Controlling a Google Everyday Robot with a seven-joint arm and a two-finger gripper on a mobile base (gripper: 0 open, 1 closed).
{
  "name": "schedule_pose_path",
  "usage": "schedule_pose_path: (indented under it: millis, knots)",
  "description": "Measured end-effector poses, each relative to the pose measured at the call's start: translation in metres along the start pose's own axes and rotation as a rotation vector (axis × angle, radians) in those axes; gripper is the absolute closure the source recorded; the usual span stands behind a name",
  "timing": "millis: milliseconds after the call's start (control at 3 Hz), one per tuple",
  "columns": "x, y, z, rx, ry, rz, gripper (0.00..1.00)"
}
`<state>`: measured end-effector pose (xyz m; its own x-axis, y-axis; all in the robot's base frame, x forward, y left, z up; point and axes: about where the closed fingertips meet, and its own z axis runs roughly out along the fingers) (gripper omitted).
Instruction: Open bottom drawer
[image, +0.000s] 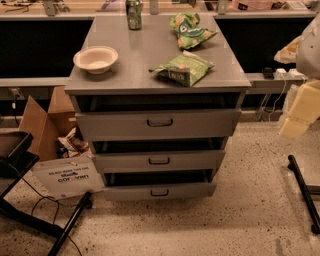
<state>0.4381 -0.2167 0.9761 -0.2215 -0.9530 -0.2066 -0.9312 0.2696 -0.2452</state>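
Observation:
The grey cabinet (125, 60) has three drawers stacked down its front. The bottom drawer (125, 192) is the narrowest and lowest, with a small dark loop handle (159, 192) at its centre. It stands slightly out, with a dark gap above its front. The middle drawer (120, 161) and top drawer (115, 124) also stand slightly out. My gripper (294, 125), cream-coloured, hangs at the right edge of the view. It is well to the right of the cabinet, above the level of the bottom drawer, and touches nothing.
On the cabinet top are a white bowl (95, 58), a green can (133, 14) and two green snack bags (182, 68) (190, 30). A cardboard box (45, 125) with a white printed side stands on the left floor. Black stand legs (70, 225) (302, 190) lie on both sides.

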Motion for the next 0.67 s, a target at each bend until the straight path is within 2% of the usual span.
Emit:
schedule_pose_path:
  millis: [333,667]
  knots:
    - [0.0,0.0,0.0,0.0,0.0,0.0,0.0]
    - [-0.0097,0.0001,0.0063,0.008,0.018,-0.031,0.0]
